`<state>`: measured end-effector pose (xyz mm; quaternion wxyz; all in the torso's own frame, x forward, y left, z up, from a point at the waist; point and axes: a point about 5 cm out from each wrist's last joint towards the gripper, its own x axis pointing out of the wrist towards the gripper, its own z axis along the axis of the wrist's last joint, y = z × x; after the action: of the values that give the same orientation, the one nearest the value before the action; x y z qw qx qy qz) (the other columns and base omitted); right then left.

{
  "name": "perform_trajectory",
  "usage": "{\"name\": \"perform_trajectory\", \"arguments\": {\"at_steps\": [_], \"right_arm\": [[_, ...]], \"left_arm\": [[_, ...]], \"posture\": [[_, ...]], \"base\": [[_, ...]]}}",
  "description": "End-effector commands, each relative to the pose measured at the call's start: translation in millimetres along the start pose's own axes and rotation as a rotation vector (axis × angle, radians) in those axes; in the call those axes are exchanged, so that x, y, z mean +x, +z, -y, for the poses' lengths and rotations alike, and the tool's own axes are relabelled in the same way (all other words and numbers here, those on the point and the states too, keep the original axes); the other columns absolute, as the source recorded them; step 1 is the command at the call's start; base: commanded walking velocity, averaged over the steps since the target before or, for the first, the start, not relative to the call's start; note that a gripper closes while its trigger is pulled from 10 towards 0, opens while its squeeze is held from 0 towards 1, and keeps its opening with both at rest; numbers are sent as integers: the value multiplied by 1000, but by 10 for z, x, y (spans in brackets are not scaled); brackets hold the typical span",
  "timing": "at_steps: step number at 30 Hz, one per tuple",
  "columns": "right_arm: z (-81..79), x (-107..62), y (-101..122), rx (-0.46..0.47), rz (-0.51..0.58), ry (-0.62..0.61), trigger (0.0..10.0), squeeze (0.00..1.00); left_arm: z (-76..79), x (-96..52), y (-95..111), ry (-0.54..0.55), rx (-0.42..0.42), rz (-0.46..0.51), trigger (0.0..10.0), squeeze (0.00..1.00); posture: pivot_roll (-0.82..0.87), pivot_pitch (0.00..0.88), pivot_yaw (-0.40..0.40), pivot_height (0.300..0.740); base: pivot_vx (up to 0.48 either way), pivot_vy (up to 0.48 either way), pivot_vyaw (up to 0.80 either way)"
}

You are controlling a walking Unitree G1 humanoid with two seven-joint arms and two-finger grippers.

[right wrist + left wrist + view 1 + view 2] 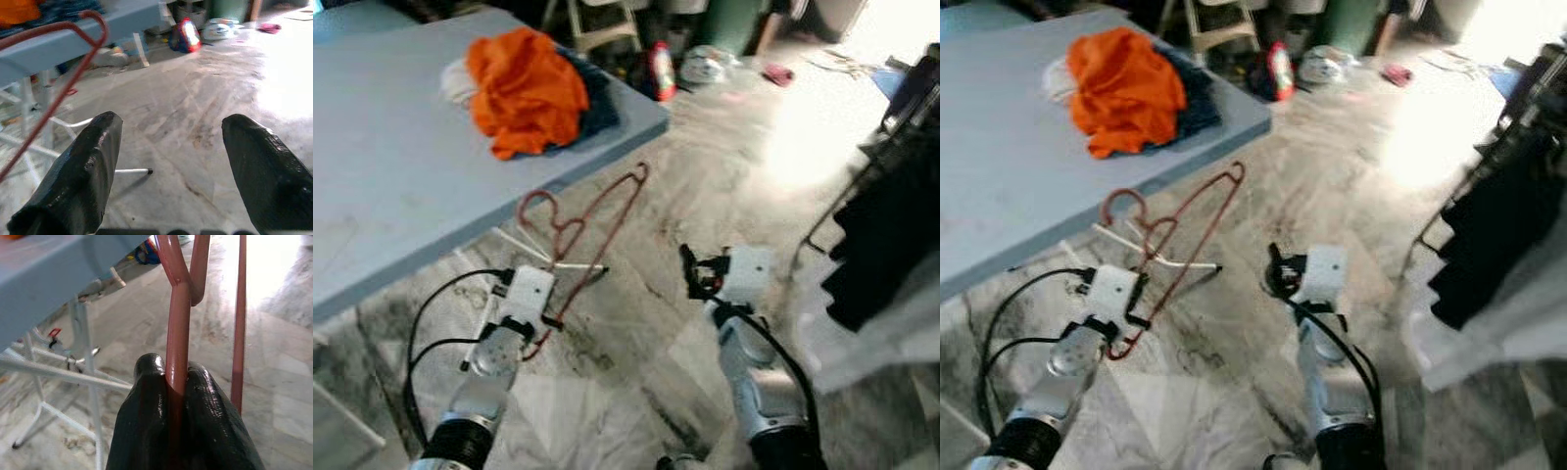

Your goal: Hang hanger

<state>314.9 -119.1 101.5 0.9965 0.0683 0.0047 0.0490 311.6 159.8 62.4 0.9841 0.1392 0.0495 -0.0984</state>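
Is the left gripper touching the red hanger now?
Touching. In the left wrist view, the left gripper has both black fingers pressed on a bar of the red hanger, with no gap on either side.

1. Hanger (592, 230): smooth, glossy reddish wire, pinched in the left gripper (178, 396).
2. Gripper fingers (146, 431): black, rubbery, slight sheen.
3. Right gripper (171, 166), fingers apart: same black, coarser matt look.
4. Floor (705, 157) beneath both: polished veined marble.
5. Table (391, 166) beside the left gripper: matt grey top; crumpled orange cloth (529, 90).
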Motion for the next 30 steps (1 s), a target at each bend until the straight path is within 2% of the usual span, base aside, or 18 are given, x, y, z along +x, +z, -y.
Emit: {"name": "perform_trajectory", "arguments": {"at_steps": [1,6,16,20,25,30], "right_arm": [[99,-21,6,-8,1,-37,10000,0],[96,-22,8,-7,2,-40,10000,0],[92,-22,9,-5,1,-41,10000,0],[84,-25,10,-7,4,-44,10000,0],[82,-26,24,-11,11,-42,10000,0],[74,-39,19,-9,7,-42,10000,0]], "left_arm": [[127,8,22,-39,4,10,10000,0],[137,4,17,-47,4,9,10000,0],[153,2,25,-64,8,16,10000,0],[215,-14,61,-127,-6,55,10000,0],[266,-13,78,-165,-20,63,10000,0],[283,-25,80,-185,-29,67,10000,0]], "posture": [[82,169,-20,740],[82,171,-19,740],[82,172,-17,740],[75,179,-10,740],[71,186,-11,740],[70,192,-11,740]], "base": [[0,345,-800],[0,322,-800],[0,0,-800],[0,0,-794],[0,0,0],[0,-101,-736]]}}
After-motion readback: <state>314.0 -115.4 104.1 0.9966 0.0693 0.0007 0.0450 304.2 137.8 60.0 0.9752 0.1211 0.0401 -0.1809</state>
